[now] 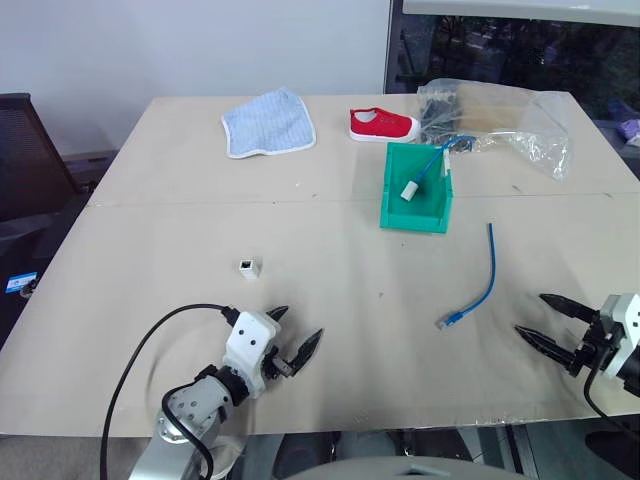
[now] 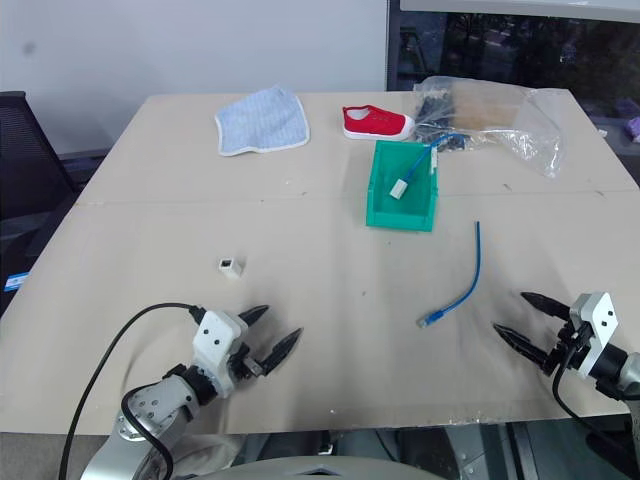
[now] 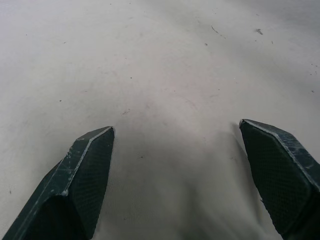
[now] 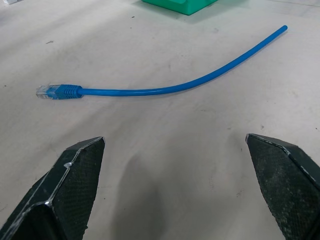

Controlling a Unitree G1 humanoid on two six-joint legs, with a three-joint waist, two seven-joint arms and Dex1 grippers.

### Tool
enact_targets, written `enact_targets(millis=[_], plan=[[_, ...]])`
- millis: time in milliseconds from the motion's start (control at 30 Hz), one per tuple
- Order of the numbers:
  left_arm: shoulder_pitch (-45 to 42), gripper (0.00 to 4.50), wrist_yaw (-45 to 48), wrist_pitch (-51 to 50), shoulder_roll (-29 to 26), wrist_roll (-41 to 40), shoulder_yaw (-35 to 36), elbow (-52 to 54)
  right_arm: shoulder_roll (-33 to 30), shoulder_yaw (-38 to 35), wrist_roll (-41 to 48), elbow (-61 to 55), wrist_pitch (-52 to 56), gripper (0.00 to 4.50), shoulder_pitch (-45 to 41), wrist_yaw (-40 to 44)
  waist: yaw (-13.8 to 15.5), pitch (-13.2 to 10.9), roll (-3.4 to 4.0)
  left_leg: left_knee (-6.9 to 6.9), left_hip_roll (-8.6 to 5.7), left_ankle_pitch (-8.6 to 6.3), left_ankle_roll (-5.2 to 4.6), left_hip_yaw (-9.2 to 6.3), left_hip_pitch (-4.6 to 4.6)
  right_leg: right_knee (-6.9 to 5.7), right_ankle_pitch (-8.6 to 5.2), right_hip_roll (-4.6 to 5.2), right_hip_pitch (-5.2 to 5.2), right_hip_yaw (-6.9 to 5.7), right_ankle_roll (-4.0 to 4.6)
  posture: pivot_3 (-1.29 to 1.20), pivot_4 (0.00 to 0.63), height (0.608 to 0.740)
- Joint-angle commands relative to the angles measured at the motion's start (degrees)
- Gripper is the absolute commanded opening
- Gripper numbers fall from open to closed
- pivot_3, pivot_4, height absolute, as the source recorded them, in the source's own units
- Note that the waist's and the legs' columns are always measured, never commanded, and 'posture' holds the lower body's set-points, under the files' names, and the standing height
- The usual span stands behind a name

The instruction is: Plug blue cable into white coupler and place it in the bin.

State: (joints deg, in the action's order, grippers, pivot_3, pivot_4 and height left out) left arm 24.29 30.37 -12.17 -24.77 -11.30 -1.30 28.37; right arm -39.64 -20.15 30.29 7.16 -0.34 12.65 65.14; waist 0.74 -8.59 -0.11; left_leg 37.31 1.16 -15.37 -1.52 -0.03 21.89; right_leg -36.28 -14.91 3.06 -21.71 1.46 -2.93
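The blue cable [image 1: 485, 280] lies loose on the table, gently curved, with a clear plug at its near end [image 4: 50, 91]. Just short of it my right gripper [image 1: 530, 313] hovers open, pointing at the cable, nothing between its fingers [image 4: 75, 175]. The white coupler [image 1: 249, 266] stands alone on the table's left half. My left gripper [image 1: 302, 322] is open and empty a little nearer than the coupler and to its right, over bare tabletop [image 3: 175, 75]. The teal bin [image 1: 412, 220] sits beyond the cable, at mid table.
Inside the bin lie a second blue cable [image 1: 435, 160] and a white coupler [image 1: 410, 191]. Along the far edge are a blue cloth [image 1: 268, 122], a red shoe [image 1: 383, 124] and a clear plastic bag [image 1: 505, 120]. A black chair [image 1: 25, 150] stands left of the table.
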Motion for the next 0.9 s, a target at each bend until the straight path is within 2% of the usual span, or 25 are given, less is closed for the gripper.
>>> enact_targets(millis=[33,567,667,733,900], plan=[[0.9,4.15,1.0,0.5,-0.7,-0.6,0.4,0.4,0.3,-0.9,0.2,-1.8,-1.1,4.46,0.1,0.3,0.0,0.0,0.0,0.0,0.0,0.0,0.0,0.0,0.0,0.0,0.0,0.0,0.0,0.0,0.0,0.0,0.15,0.74],[-0.1,4.15,4.0,4.2,-1.2,-0.6,0.5,-4.2,0.6,-0.9,-0.7,-1.9,-2.6,4.46,0.8,0.7,0.0,0.0,0.02,0.0,0.01,0.0,0.0,0.02,-0.03,-0.04,0.0,-0.03,0.0,0.01,0.0,0.0,0.15,0.74],[-1.3,4.15,4.8,4.1,-2.0,-0.5,0.6,-3.7,-0.7,-0.4,-0.1,-5.1,-1.7,4.46,0.9,2.0,0.0,0.0,0.03,0.02,0.0,0.0,0.0,0.02,-0.03,-0.07,0.0,-0.05,0.0,0.01,0.0,0.0,0.15,0.74],[-3.0,4.15,7.6,2.7,-4.0,-2.4,0.6,-2.2,-2.1,0.6,-0.1,-8.6,0.1,4.46,0.4,2.7,0.0,0.0,0.04,0.03,0.0,0.0,0.0,0.02,-0.04,-0.11,0.0,-0.05,0.0,0.01,0.0,0.0,0.15,0.74],[-11.2,4.15,18.5,0.6,-12.9,-4.9,-1.8,0.4,-7.0,6.2,-1.5,-16.3,4.0,4.46,-4.0,5.3,0.0,-0.2,-0.23,0.14,0.01,0.01,0.0,-0.04,-0.1,-0.36,0.0,-0.13,-0.04,-0.01,0.0,0.0,0.15,0.74]])
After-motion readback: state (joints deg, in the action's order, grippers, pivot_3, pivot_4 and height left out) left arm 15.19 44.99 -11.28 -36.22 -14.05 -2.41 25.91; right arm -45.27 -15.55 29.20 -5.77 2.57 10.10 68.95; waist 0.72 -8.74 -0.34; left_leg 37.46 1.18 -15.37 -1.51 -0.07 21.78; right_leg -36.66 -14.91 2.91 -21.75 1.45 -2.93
